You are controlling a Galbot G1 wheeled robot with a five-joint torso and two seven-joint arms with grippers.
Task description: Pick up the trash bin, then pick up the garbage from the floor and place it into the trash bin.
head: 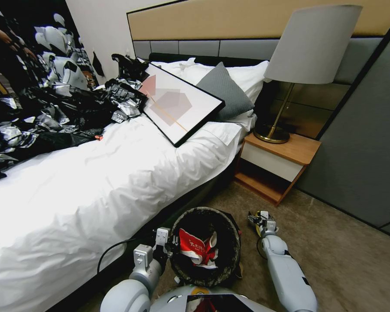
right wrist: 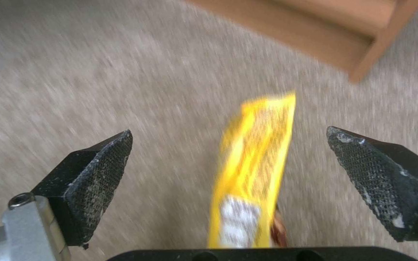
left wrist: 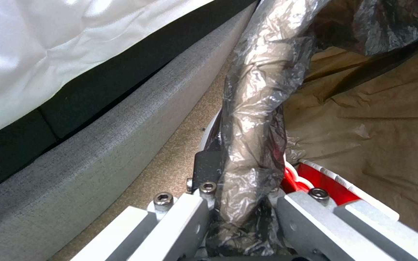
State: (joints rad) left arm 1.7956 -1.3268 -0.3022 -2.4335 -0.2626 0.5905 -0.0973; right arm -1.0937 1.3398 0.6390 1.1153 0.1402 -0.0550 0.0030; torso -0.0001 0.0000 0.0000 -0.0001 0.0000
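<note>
The trash bin (head: 229, 264), round and lined with a dark bag, stands low in front of me beside the bed. A red-and-white wrapper (head: 196, 248) lies inside it. My left gripper (head: 168, 243) is shut on the bin's bag-covered rim (left wrist: 252, 119), one finger on each side, with the red-and-white wrapper (left wrist: 318, 178) just inside. My right gripper (head: 259, 218) is low over the carpet to the bin's right, and it stands open (right wrist: 236, 145). A yellow wrapper (right wrist: 255, 163), a piece of the garbage, sits between the fingers, touching neither pad.
The bed (head: 95, 186) and its grey base (left wrist: 73, 170) run along the bin's left. A wooden nightstand (head: 278, 167) with a lamp (head: 310, 47) stands ahead of the right gripper. A framed picture (head: 180, 104) and black-and-silver sheeting (head: 52, 108) lie on the bed. Open carpet (head: 346, 260) is to the right.
</note>
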